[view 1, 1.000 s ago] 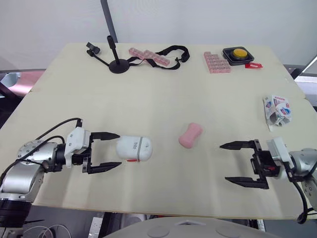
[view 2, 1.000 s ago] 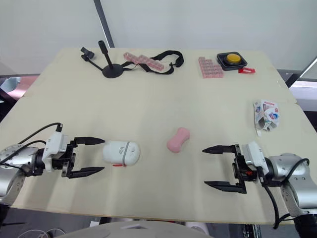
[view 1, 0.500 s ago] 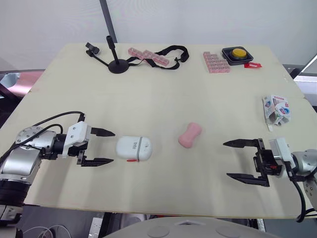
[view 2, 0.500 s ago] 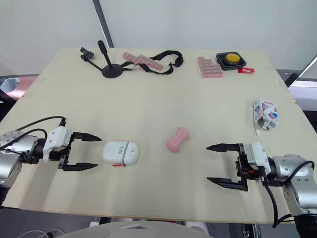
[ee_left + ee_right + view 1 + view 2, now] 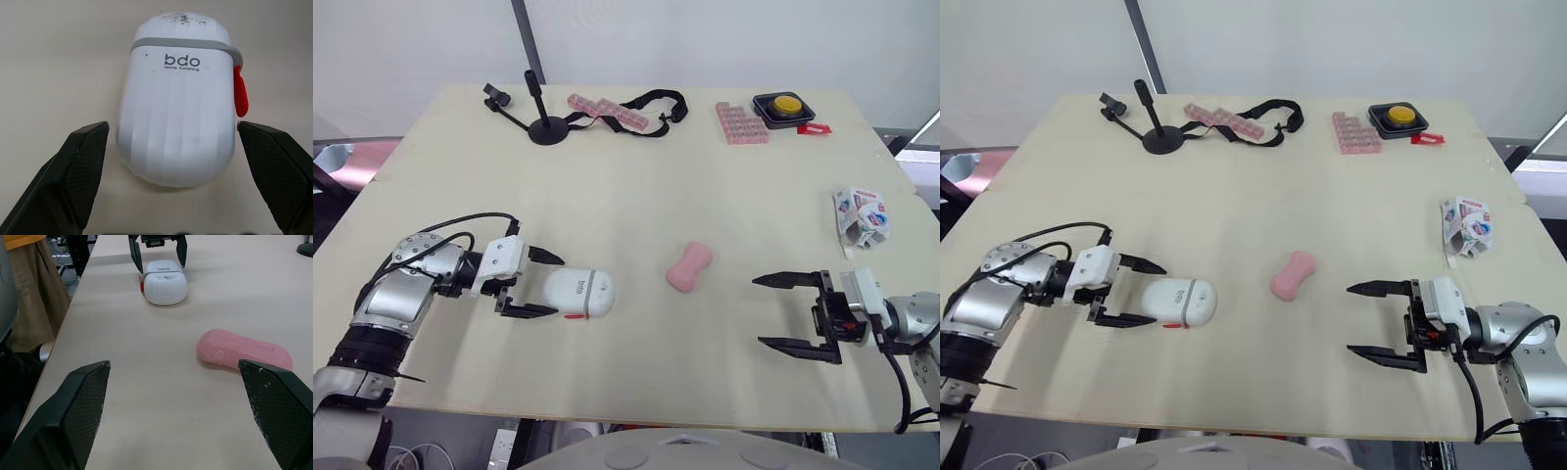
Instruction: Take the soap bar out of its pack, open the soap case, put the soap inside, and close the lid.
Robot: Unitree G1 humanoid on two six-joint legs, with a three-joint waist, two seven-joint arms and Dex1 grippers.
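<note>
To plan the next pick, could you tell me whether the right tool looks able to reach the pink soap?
Probably yes: the open right tool faces the soap, with only bare table between.

From the head: looks forward and down over the table (image 5: 636,176), twice, slightly offset. From the left wrist: close onto the soap case (image 5: 178,107). From the right wrist: low across it, past the soap bar (image 5: 244,350) to that same case.
</note>
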